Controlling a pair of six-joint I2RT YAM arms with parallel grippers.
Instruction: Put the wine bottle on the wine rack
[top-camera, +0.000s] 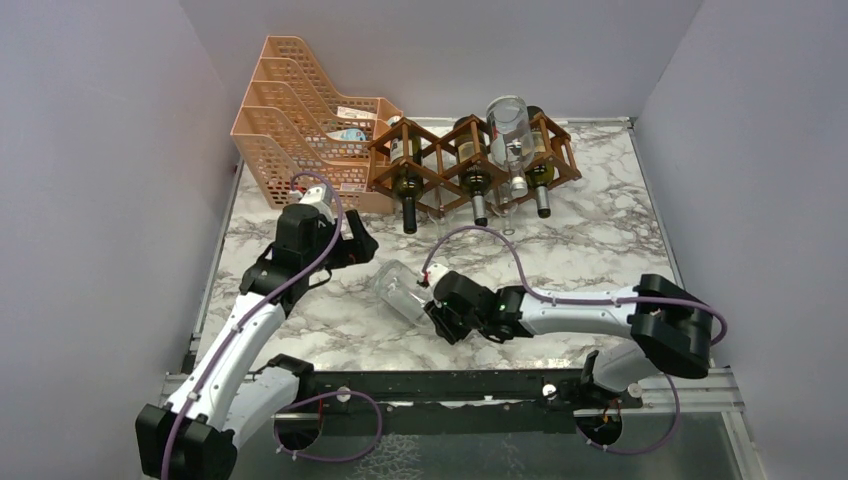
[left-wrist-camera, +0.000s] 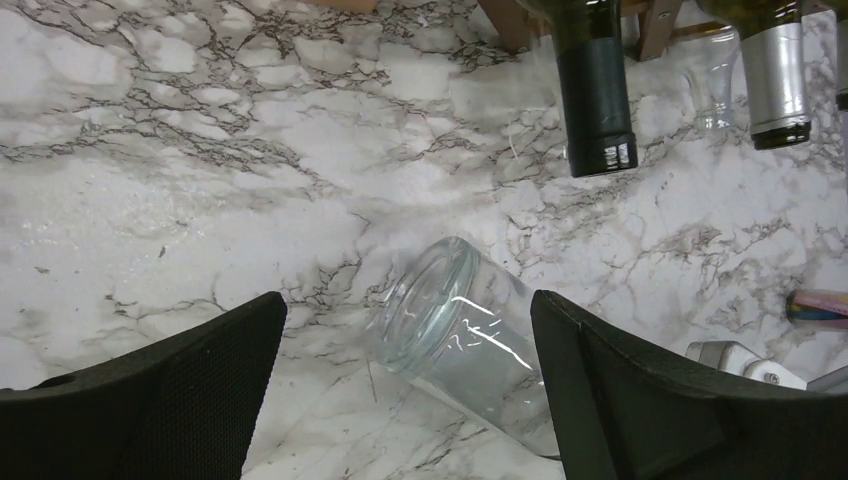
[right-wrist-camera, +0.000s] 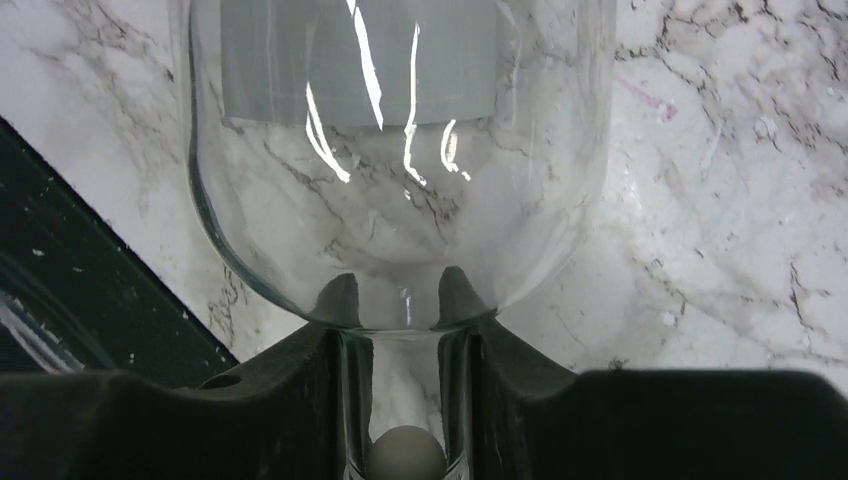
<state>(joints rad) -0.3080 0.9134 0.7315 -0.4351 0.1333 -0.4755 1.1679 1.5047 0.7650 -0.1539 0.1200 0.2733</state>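
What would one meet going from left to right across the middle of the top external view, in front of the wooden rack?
The left arm's black fingers, open → clear glass wine bottle lying on the white marble table → right arm's black fingers, shut on the bottle's neck.

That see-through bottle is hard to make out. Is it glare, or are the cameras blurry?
Mostly glare and transparency. Right wrist view: the clear bottle is sharp, with white light streaks on its glass and marble veins showing through. Left wrist view: thin bright streaks on it, between the dark left fingers. Top view: it is pale against the marble table; shadows are soft.
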